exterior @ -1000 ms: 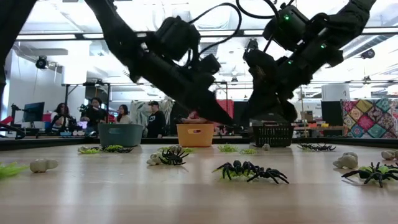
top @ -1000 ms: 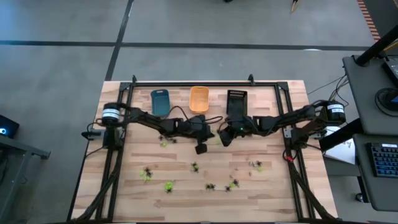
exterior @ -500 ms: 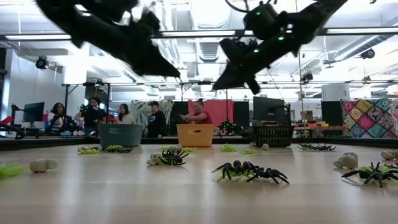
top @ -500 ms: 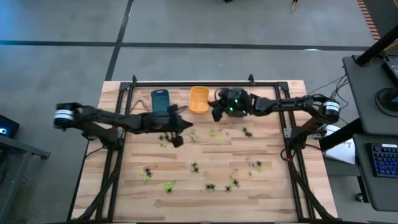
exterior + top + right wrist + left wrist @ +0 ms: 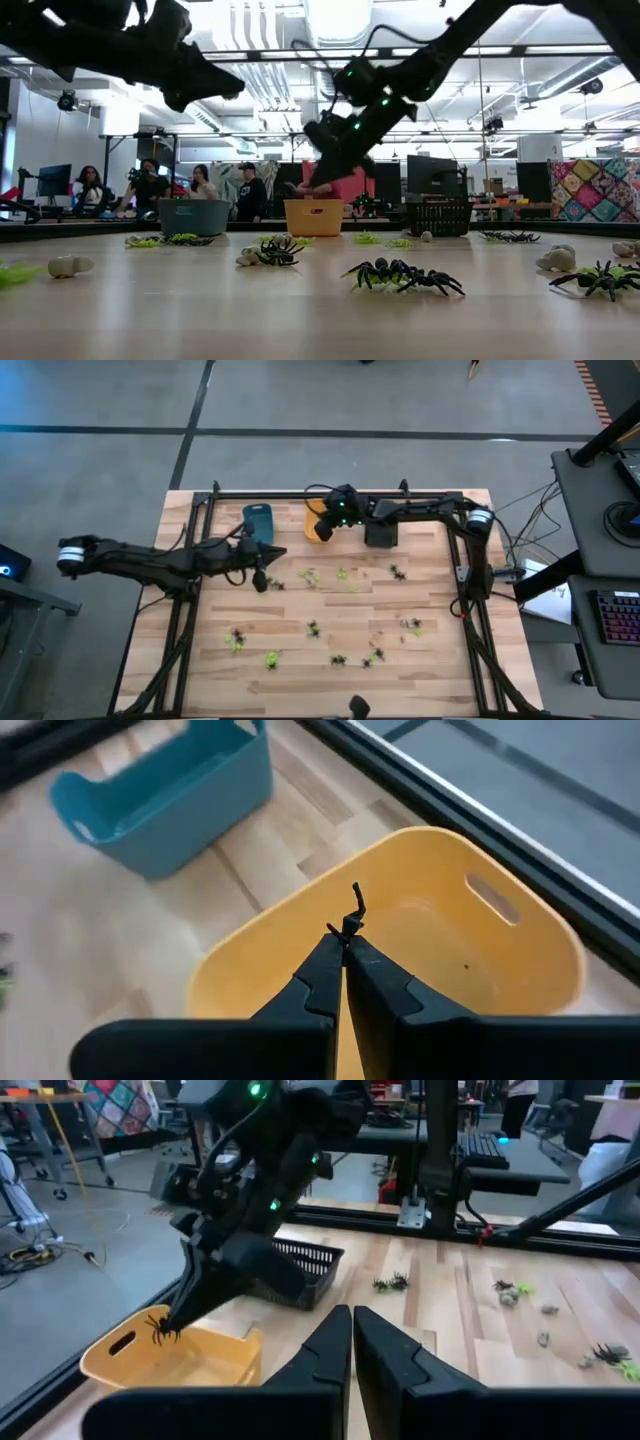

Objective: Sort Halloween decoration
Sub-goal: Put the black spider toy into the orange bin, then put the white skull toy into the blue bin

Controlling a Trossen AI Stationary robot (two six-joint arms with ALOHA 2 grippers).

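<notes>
My right gripper [image 5: 319, 531] hangs above the inside of the orange tray [image 5: 320, 515], shut on a tiny black spider [image 5: 354, 912]; the left wrist view shows this spider [image 5: 158, 1330] dangling over the tray. My left gripper [image 5: 260, 582] floats above the table, near the blue tray [image 5: 257, 523], shut and holding nothing [image 5: 352, 1330]. Several black, yellow-green and pale spiders lie scattered on the wood, among them a black pair [image 5: 400, 274] and a green one [image 5: 271, 658]. My right gripper pinches the black spider [image 5: 347, 928] between its two fingertips, slanting down from the table's right. One leg [image 5: 357, 900] sticks out past the tips. The spider is lifted clear, over the orange tray's inside [image 5: 440, 950].
The black mesh tray [image 5: 380, 525] stands right of the orange one along the far edge. A black frame [image 5: 330, 493] borders the table's far side and flanks. People sit in the room beyond the table [image 5: 150, 185]. Bare wood lies between the trays and the spiders.
My left gripper has risen from the table's middle. My right gripper has swung toward the far edge and leftward, from beside the black tray to above the orange tray, carrying the black spider. My left gripper has drawn back toward the table's left, near the blue tray.
</notes>
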